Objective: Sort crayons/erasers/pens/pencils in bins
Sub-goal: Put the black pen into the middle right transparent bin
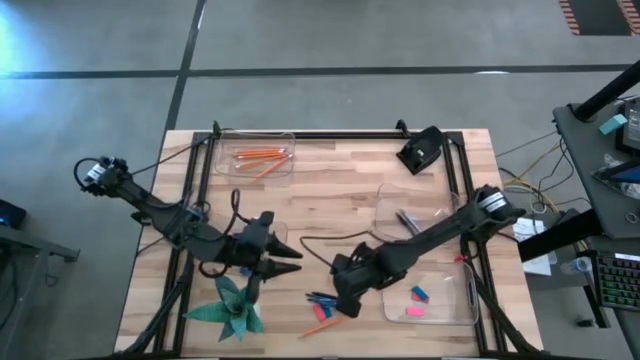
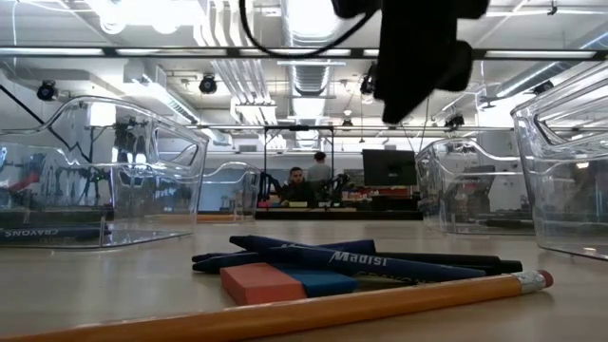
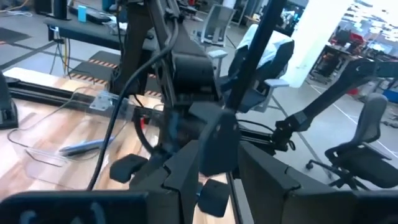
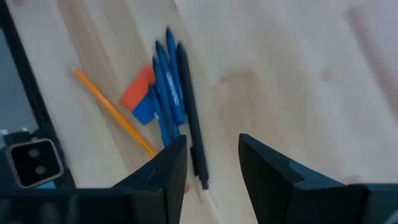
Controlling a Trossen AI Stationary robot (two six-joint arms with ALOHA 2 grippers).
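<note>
A small pile lies on the table near its near edge: blue crayons (image 4: 166, 84), a dark pen (image 4: 190, 121), an orange pencil (image 4: 111, 111), and a red eraser (image 4: 137, 87) touching a blue eraser (image 4: 144, 112). In the low view the pencil (image 2: 285, 315) lies in front of the erasers (image 2: 261, 283) and crayons (image 2: 328, 256). My right gripper (image 4: 213, 163) hovers open above the pile (image 1: 322, 302), touching nothing. My left gripper (image 1: 296, 261) waits open to the pile's left, pointing right. One bin (image 1: 262, 155) holds pencils, one (image 1: 410, 215) pens, one (image 1: 430, 295) erasers.
A green spiky plant sits at the near edge, left of the pile. A black camera mount (image 1: 420, 150) stands at the far right. A clear bin with a dark blue crayon in it shows in the low view. Bare wood lies mid-table between the bins.
</note>
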